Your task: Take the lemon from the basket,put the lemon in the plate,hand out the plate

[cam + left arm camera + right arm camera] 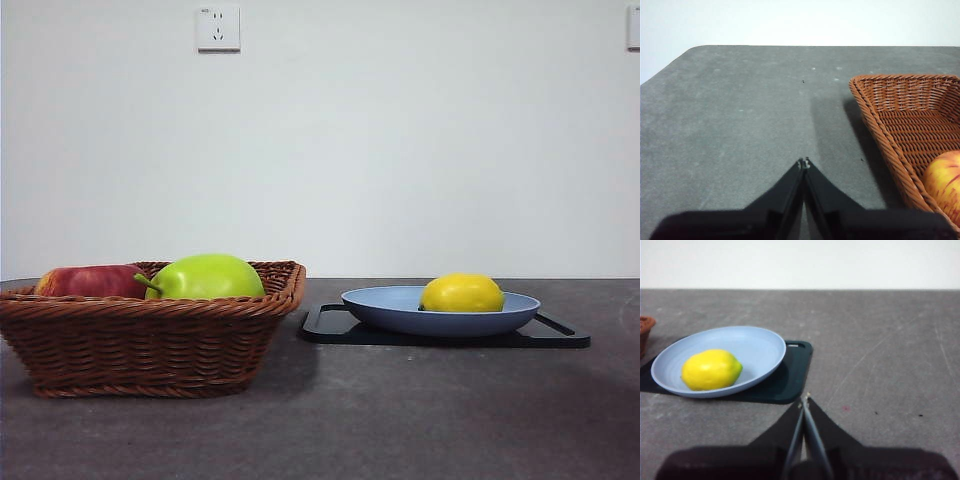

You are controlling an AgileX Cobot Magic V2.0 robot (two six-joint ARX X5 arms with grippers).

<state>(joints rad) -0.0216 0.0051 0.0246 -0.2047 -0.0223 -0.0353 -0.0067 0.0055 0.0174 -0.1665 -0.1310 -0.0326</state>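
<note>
The lemon (461, 293) already lies in the plate (390, 312), so the step in hand looks like handing the plate out: the right gripper (804, 399), clenched empty near the plate, should open and pinch the raised rim level so the glossy fruit does not roll. From largest to smallest, the stiff woven basket (150, 345) holds a green pear (210, 277) and a red apple (90, 281), the flat black tray (560, 335) carries the matte blue plate, and the left gripper (804, 162) waits clenched beside the basket.

The lemon (461, 293) lies in the light blue plate (380, 309), right of centre, on a flat black tray (330, 330). At lower left, the wicker basket (150, 345) holds a green pear (208, 277) and a red apple (90, 281).
</note>
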